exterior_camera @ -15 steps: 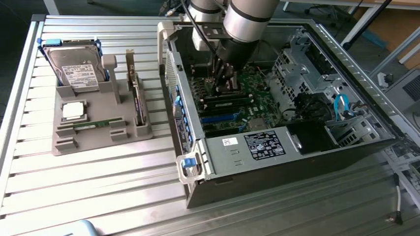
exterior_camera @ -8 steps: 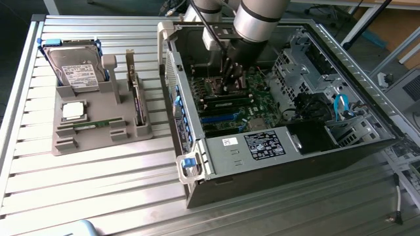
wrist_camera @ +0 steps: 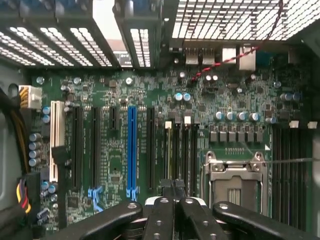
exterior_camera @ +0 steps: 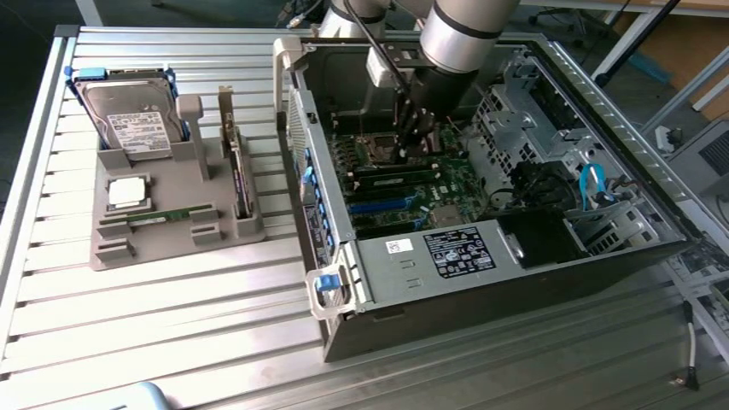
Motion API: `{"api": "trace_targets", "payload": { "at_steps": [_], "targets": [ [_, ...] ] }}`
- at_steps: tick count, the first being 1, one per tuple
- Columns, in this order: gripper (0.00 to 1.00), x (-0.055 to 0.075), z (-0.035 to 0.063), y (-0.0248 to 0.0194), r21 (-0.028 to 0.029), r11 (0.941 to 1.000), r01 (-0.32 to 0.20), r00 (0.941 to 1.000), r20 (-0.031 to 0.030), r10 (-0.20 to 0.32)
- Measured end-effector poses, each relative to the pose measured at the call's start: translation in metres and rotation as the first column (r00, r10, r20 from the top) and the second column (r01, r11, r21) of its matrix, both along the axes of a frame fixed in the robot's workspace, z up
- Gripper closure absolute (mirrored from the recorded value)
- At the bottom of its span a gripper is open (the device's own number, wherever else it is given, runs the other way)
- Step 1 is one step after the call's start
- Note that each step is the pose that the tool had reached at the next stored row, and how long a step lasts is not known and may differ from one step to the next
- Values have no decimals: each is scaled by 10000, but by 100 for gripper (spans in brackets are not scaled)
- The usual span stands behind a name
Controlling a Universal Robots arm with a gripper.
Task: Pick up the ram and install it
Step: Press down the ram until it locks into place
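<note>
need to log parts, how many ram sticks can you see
2 sure: the ram lying in the grey holder at the exterior view's left. another sits in a motherboard slot below the gripper.

Open computer case (exterior_camera: 479, 256) (hard drive (exterior_camera: 135, 128) aside)

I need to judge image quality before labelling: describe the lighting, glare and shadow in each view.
Exterior view: strong light glares off the ribbed metal table, washing out its nearer slats, while the inside of the computer case lies in shadow. Wrist view: the motherboard is evenly but dimly lit, bright light blows out the vent grilles, and the tool looks dark.
</note>
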State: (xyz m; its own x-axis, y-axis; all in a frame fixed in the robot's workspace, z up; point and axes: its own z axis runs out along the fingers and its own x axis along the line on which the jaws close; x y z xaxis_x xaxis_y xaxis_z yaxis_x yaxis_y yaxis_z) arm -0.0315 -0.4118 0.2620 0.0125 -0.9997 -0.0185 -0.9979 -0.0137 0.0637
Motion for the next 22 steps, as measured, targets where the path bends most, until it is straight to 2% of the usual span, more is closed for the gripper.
{"api": "trace_targets", "payload": {
  "at_steps": [10,17,22],
  "targets": [
    [90,189,0,0,0,9999,-115,9999,1,115],
    [90,199,2,1,1,9999,-124,9999,1,124],
    [90,199,42,0,0,9999,-125,9999,1,125]
  ]
}}
